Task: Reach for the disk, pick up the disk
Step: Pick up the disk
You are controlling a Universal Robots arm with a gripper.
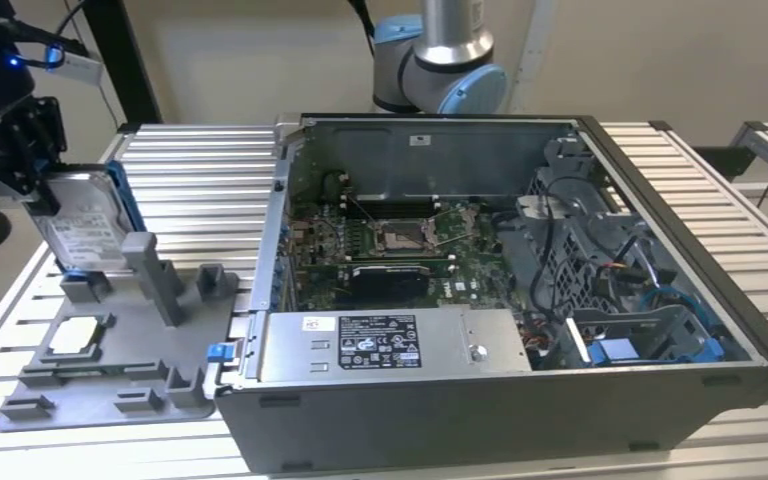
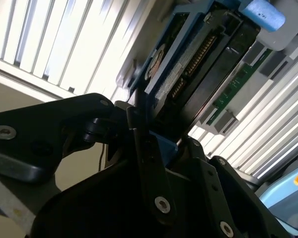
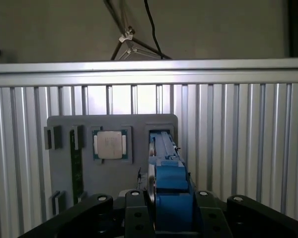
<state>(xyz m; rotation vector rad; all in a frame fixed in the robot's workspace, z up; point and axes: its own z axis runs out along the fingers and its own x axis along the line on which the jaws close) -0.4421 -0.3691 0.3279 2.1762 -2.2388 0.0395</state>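
The gripper point(image 1: 40, 195) is at the exterior view's far left, clamped on the upper end of the disk point(image 1: 84, 228), which stands on edge with its white label facing the exterior camera. The disk's lower end, with its blue rail, sits at a slot at the back of the grey fixture tray point(image 1: 104, 385); I cannot tell whether it rests in the slot or hangs just clear. In the first wrist view the black fingers point(image 3: 136, 214) press on either side of the disk's blue rail point(image 3: 171, 186), and the square silver chip point(image 3: 111, 145) lies in its own pocket of the tray just beside the disk's slot. In the second wrist view a finger point(image 2: 150, 171) bears against the disk's edge point(image 2: 198, 64). Tray and case stand side by side on the slatted aluminium table point(image 1: 197, 185).
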